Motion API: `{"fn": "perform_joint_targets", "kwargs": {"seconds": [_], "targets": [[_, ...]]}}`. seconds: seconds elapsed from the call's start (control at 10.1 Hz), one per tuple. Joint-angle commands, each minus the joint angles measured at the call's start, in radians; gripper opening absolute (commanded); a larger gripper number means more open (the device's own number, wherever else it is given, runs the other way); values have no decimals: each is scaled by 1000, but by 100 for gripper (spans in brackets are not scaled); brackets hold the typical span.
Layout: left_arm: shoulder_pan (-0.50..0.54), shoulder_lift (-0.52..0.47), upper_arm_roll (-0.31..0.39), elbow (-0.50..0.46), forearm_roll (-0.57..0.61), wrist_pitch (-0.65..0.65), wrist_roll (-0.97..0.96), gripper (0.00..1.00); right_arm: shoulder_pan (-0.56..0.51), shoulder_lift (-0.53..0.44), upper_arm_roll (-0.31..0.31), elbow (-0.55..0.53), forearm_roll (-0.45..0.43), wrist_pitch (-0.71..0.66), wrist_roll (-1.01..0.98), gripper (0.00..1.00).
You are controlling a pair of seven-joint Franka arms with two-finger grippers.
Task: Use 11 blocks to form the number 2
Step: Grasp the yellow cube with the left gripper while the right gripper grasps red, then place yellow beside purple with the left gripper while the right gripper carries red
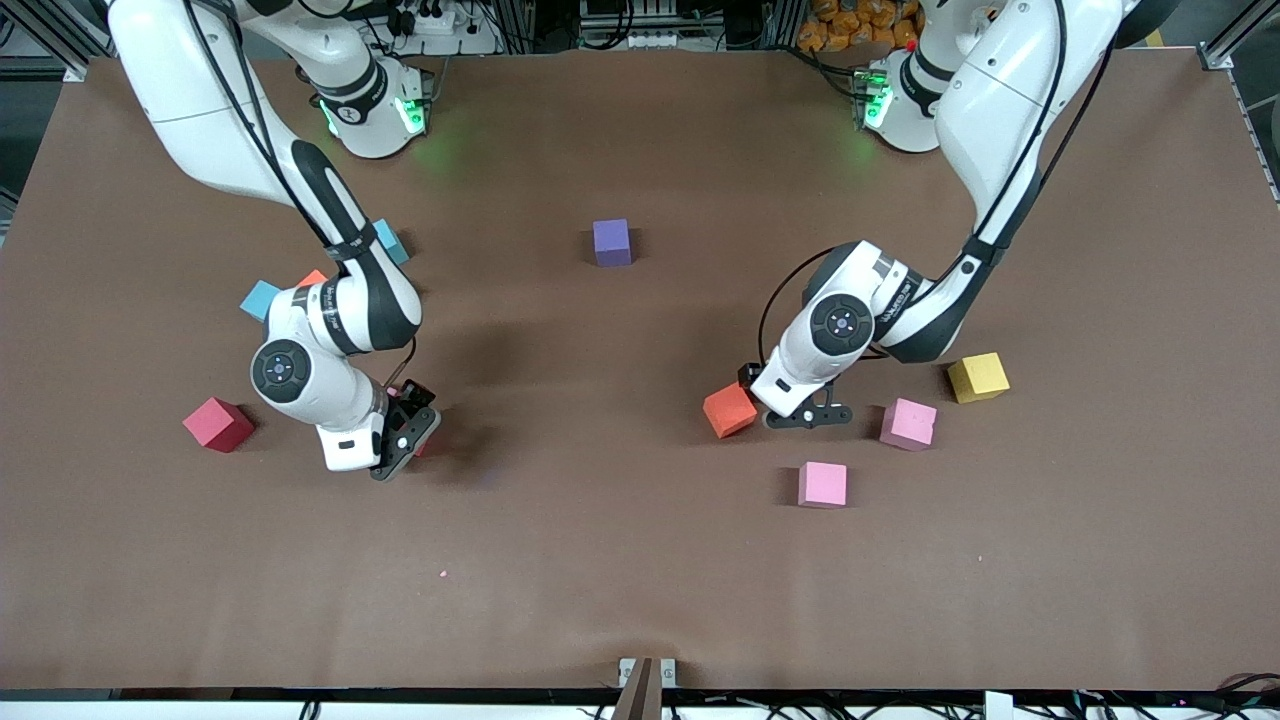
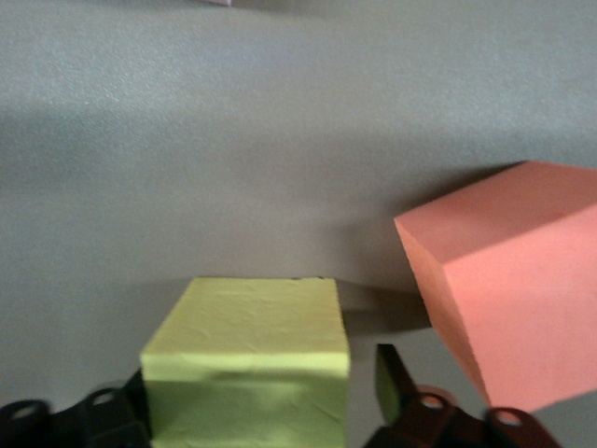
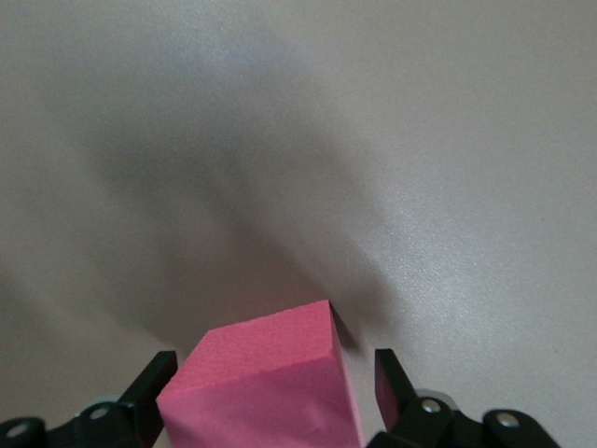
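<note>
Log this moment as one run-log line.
left gripper: down at table, jaws around yellow block, beside orange block | right gripper: down at table, jaws around pink block | grips: unconfirmed

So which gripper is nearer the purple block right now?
Left, though neither is close. The left gripper is down beside the orange block, the right gripper down toward the right arm's end; the purple block sits apart from both.
</note>
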Motion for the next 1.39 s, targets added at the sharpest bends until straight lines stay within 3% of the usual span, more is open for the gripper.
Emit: {"fn": "perform_joint_targets", "kwargs": {"seconds": [0.0, 0.1, 0.3, 0.5, 0.7, 0.89, 1.09, 1.29], "targets": [[3, 8, -1, 21, 16, 0, -41, 31, -4, -5, -1, 13, 17, -11, -30, 45], [3, 2, -1, 19, 14, -4, -102, 30, 0, -10, -1, 17, 17, -16, -13, 24], [-2, -36, -13, 4, 14, -80, -293, 31, 12, -25, 1, 88, 23, -118, 22, 24], [0, -82, -67, -16, 11, -144, -513, 31, 36, -30, 12, 194, 31, -334, 275, 24], [-4, -86, -163, -63, 11, -153, -872, 31, 97, -87, 47, 166, 31, -341, 506, 24], [-25, -79, -239, -114, 14, -130, -1174, 31, 128, -111, 49, 131, 20, -341, 394, 27], [-37, -81, -305, -204, 16, 30, -1431, 31, 121, -162, 49, 50, 22, -321, 210, 27], [-106, -82, -316, -272, 35, 163, -1718, 31, 115, -217, 47, -27, 22, -298, 76, 27]]}}
